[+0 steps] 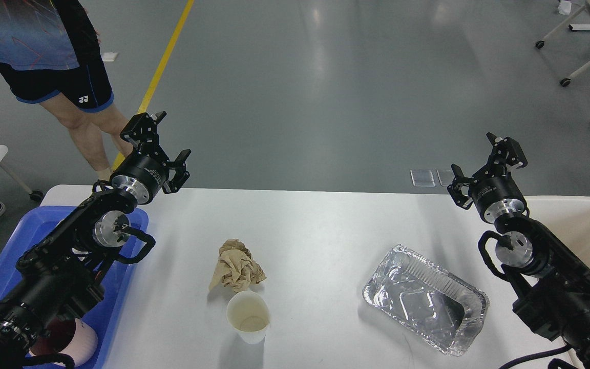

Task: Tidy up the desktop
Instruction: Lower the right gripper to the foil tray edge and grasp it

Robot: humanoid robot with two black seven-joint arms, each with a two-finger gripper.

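Your left hand [161, 139] and right hand [482, 160], both spread wide and empty, hover over the white rounded tabletop [320, 230], where a crumpled brown paper napkin [236, 265], white paper cup [248, 316] and foil tray [425, 299] await clearing.

head view, forward and down, over desktop [315, 225]

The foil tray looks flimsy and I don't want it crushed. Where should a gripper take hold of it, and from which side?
Probably the rolled rim of the foil tray, on its far-right long edge, coming from above with one finger inside and one outside. The tray lies open side up and tilted diagonally on the desktop, and that edge faces the open right gripper. The thin ribbed walls would likely buckle if squeezed across.
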